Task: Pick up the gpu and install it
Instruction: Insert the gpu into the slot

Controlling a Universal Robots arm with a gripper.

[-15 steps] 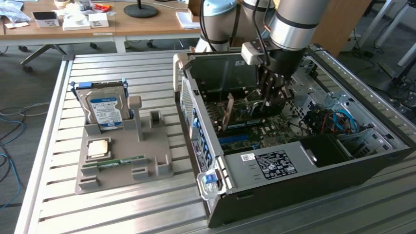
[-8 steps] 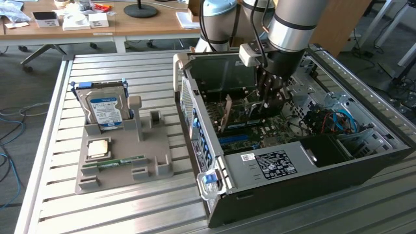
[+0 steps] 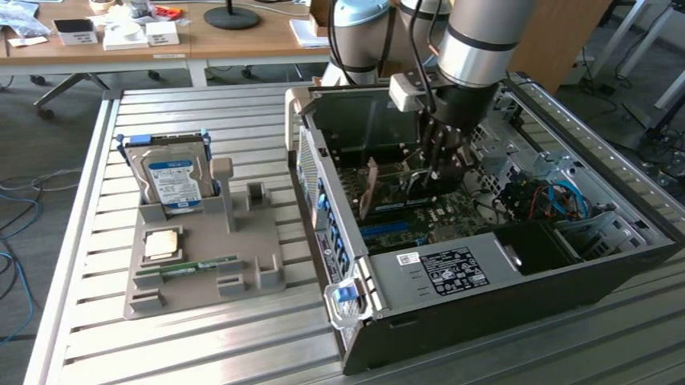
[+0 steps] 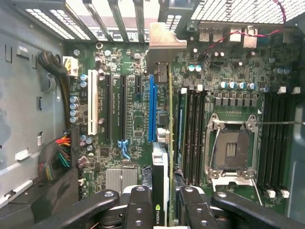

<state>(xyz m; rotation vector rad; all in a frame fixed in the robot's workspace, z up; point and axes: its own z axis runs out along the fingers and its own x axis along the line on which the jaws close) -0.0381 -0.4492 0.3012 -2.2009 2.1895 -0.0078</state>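
Pincer [image 4: 161, 204] is grasping the gpu [image 4: 160, 167] edge-on between its two fingers, reaching down inside the open computer case [image 3: 557, 297]. That card is standing upright over the motherboard [image 4: 138, 119], running just beside the long blue slot [image 4: 151, 109], with its silver bracket [image 4: 164, 43] at the far end. Farther off, a grey holder [image 3: 257, 241] is sitting on the table [image 3: 214, 345], carrying a hard drive [image 3: 176, 180] and a green memory stick [image 3: 204, 265].
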